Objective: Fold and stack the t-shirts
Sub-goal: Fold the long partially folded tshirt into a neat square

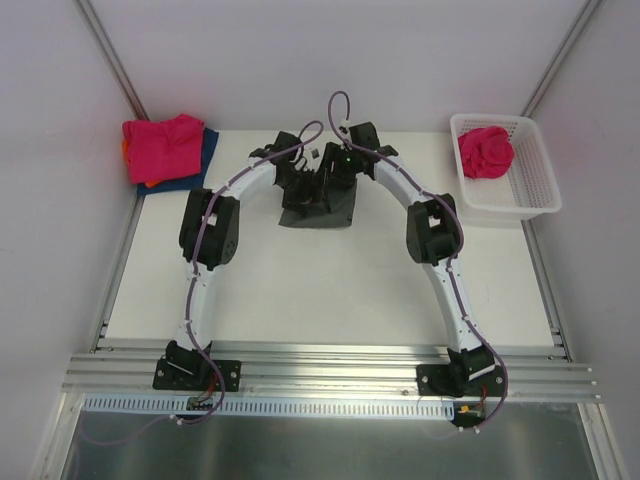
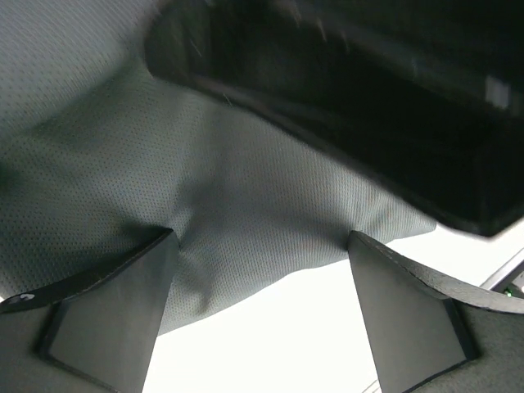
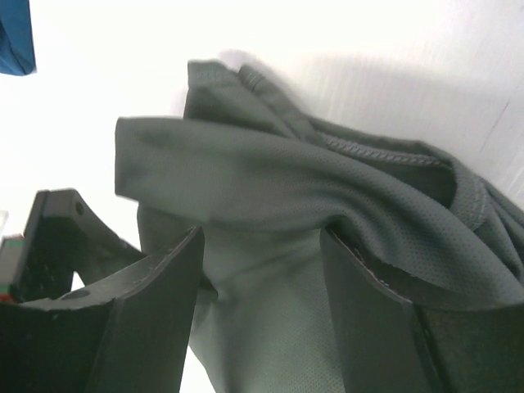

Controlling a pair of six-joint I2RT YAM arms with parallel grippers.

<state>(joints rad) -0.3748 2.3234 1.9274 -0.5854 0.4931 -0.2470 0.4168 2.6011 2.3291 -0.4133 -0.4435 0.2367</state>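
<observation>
A dark grey t-shirt (image 1: 318, 215) lies bunched at the back middle of the table, with both grippers meeting over it. My left gripper (image 1: 300, 182) is open. In the left wrist view its fingers (image 2: 123, 311) stand wide apart at the cloth's edge (image 2: 246, 188), with bare table between them. My right gripper (image 3: 262, 233) is open too, straddling the grey cloth (image 3: 246, 180); a fold drapes over its right finger (image 3: 368, 311). Folded pink (image 1: 162, 145), orange and blue t-shirts (image 1: 190, 175) are stacked at the back left. Another pink t-shirt (image 1: 486, 152) sits crumpled in the basket.
The white lattice basket (image 1: 535, 185) stands at the back right corner. A corner of the blue shirt (image 3: 15, 33) shows at the top left of the right wrist view. The right gripper's black body (image 2: 368, 98) fills the upper right of the left wrist view.
</observation>
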